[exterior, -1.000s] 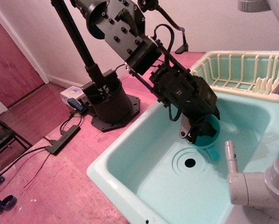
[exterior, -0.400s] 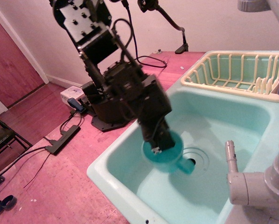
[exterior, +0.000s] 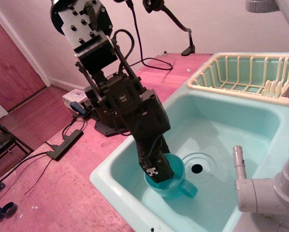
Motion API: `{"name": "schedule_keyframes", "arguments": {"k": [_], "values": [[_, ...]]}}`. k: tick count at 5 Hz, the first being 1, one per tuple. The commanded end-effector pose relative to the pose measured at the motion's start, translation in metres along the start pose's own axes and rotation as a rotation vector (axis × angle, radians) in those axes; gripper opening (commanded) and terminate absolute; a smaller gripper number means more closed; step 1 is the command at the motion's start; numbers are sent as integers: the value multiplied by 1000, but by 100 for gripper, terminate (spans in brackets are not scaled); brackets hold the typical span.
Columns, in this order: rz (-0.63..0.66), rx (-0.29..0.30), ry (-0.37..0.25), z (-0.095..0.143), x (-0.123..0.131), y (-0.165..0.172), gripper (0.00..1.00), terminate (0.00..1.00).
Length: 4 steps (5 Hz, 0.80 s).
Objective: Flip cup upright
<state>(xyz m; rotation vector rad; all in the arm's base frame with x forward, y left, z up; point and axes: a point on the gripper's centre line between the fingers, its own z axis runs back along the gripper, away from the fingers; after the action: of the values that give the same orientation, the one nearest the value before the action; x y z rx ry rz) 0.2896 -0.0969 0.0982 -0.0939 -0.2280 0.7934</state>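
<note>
The teal cup (exterior: 171, 186) stands mouth-up on the floor of the pale mint sink basin (exterior: 221, 130), near the front left wall, with its loop handle (exterior: 189, 187) pointing right toward the drain. My gripper (exterior: 157, 175) reaches down from the left into the cup's near rim and is opening to let it go. The fingers (exterior: 153, 170) hide part of the rim and the inside of the cup.
The drain (exterior: 197, 168) lies just right of the cup. A grey faucet pipe (exterior: 240, 164) juts in at the front right. A cream dish rack (exterior: 250, 72) sits behind the basin. The arm's base (exterior: 110, 116) stands on the pink counter at left.
The gripper has carried the cup from the back right of the basin to the front left. The cup now sits more upright.
</note>
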Motion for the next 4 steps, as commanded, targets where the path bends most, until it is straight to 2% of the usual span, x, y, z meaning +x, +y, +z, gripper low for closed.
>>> {"name": "schedule_keyframes", "arguments": {"k": [1, 2, 3, 4], "values": [[-104, -18, -59, 21, 22, -9, 100, 0], [-227, 36, -106, 60, 59, -12, 100, 0], [-334, 77, -127, 99, 85, -12, 100, 0], [-334, 77, -127, 99, 85, -12, 100, 0]]}}
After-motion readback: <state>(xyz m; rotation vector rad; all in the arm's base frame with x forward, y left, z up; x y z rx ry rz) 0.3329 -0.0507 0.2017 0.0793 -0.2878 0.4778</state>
